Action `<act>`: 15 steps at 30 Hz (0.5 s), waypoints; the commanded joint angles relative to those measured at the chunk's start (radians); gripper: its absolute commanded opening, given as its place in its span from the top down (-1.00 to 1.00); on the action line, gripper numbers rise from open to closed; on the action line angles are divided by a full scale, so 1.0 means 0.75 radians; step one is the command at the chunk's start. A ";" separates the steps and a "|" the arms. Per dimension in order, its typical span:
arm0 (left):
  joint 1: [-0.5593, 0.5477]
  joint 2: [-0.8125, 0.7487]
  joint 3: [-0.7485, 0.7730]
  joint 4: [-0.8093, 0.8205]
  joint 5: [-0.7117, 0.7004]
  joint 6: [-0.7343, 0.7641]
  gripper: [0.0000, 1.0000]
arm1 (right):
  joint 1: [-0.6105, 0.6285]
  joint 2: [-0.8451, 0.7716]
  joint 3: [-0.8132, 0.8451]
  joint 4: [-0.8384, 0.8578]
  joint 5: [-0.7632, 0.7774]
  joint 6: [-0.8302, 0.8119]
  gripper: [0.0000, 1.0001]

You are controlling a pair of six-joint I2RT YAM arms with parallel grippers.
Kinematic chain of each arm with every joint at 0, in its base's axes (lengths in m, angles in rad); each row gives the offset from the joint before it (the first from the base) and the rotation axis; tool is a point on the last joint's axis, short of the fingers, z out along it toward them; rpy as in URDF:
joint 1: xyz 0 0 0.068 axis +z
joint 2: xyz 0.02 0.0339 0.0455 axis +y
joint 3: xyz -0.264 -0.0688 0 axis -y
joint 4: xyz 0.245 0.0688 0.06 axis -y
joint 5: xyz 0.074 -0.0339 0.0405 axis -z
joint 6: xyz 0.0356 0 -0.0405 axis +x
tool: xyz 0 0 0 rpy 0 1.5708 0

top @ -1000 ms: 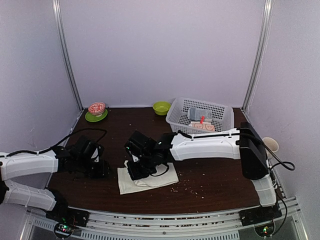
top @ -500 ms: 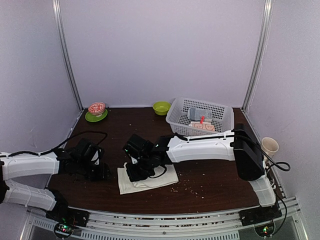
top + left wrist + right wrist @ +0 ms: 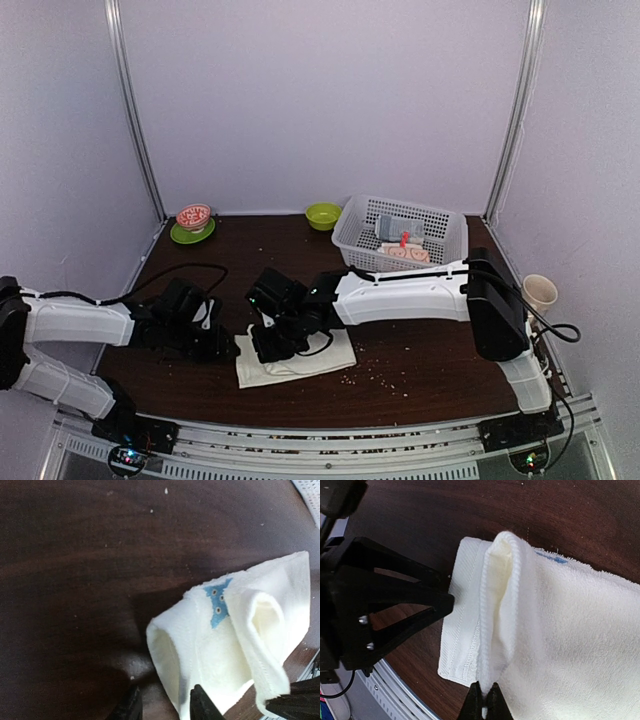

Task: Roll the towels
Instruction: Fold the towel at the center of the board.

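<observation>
Looking down on my dark brown table (image 3: 430, 345), boxed in by pale lilac walls (image 3: 320, 100), I see the left gripper (image 3: 165, 706) low at the near left. Its jaws are apart around the folded edge of the cream-white towel (image 3: 235, 645). The right gripper (image 3: 482, 702) is closed, pinching a raised fold of that towel. Crumbs (image 3: 375, 372) speckle the wood to its right. The face-patterned towel (image 3: 408, 254) lies in the white basket (image 3: 352, 240) at the back right.

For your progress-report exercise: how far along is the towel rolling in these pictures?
Done: the face towel lies in the basket, apparently rolled. In hand: right gripper pinches a fold of the white towel; left gripper straddles its edge, open. Left: finishing that roll.
</observation>
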State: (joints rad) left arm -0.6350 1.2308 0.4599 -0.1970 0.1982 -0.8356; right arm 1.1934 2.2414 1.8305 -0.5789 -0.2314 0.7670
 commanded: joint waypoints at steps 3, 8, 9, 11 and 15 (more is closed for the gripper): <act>0.004 0.157 0.015 0.131 0.042 -0.007 0.51 | 0.000 0.000 0.032 0.013 0.015 0.011 1.00; 0.004 0.185 -0.004 0.132 0.020 -0.024 0.86 | 0.001 -0.019 0.046 0.015 0.014 0.005 1.00; 0.004 0.189 -0.004 0.132 0.022 -0.024 0.92 | 0.001 -0.019 0.056 0.017 0.009 0.004 1.00; 0.004 0.193 -0.008 0.130 0.026 -0.023 1.00 | 0.004 -0.010 0.071 0.021 -0.003 0.007 1.00; 0.003 0.194 -0.014 0.134 0.029 -0.027 1.00 | 0.003 0.027 0.108 0.018 -0.028 0.014 1.00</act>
State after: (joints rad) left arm -0.6346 1.3563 0.4660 -0.0978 0.2218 -0.8513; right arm 1.1934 2.2417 1.8637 -0.5793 -0.2340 0.7670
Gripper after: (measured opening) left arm 0.010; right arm 0.038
